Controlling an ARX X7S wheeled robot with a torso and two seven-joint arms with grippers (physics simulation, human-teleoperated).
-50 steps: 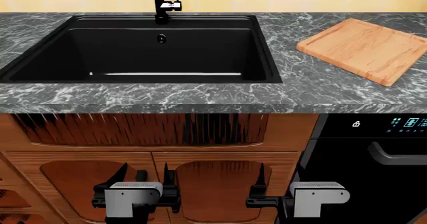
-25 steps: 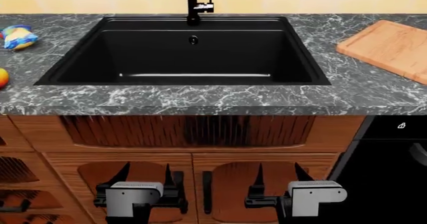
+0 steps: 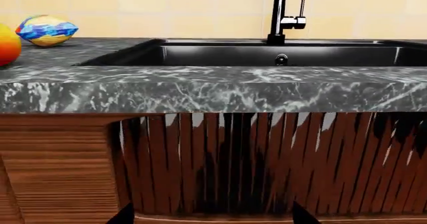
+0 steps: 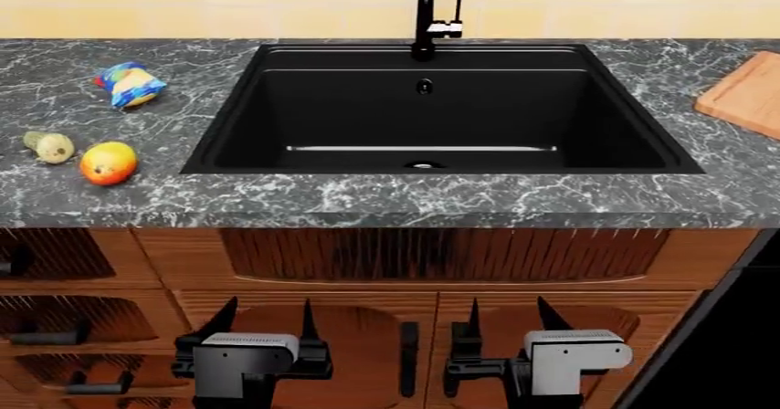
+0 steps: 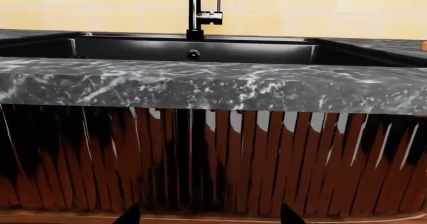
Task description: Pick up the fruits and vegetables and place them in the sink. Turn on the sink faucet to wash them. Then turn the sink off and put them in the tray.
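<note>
Both arms hang low in front of the wooden cabinet doors (image 4: pixel 365 336), below the desk (image 4: pixel 365 199) edge; left gripper (image 4: pixel 262 322) has its fingers spread apart, nothing between them; right gripper (image 4: pixel 506 322) likewise released, holding nothing; both point up toward the desk front.

Sink (image 4: pixel 232 126) sits mid-desk, black basin, round drain (image 4: pixel 423 164) near its front wall, overflow hole (image 4: pixel 425 86) on the back wall; nothing lies in the basin; sink faucet (image 4: pixel 429 12) stands at the back rim, centred, side lever (image 4: pixel 448 29) sticking out to the right.

Mango (image 4: pixel 109 162) lies on the desk left of the sink, near the front edge; squash (image 4: pixel 49 146) just beside it, further left, the two apart but close; only a short greenish piece of the squash is readable from the head view. Blue snack bag (image 4: pixel 130 83) lies further back on the same side, well apart from the fruit.

Tray (image 4: pixel 746 94) is at the far right of the desk, only its corner in view, right of the sink.

Left wrist view: mango (image 3: pixel 7 44) at the frame edge, snack bag (image 3: pixel 47 30) behind it, sink faucet (image 3: pixel 280 14) and overflow hole (image 3: pixel 281 59) beyond the desk edge; slatted panel (image 3: pixel 267 164) fills the lower half. Right wrist view: same desk front, sink faucet (image 5: pixel 197 11), dark slats below.
</note>
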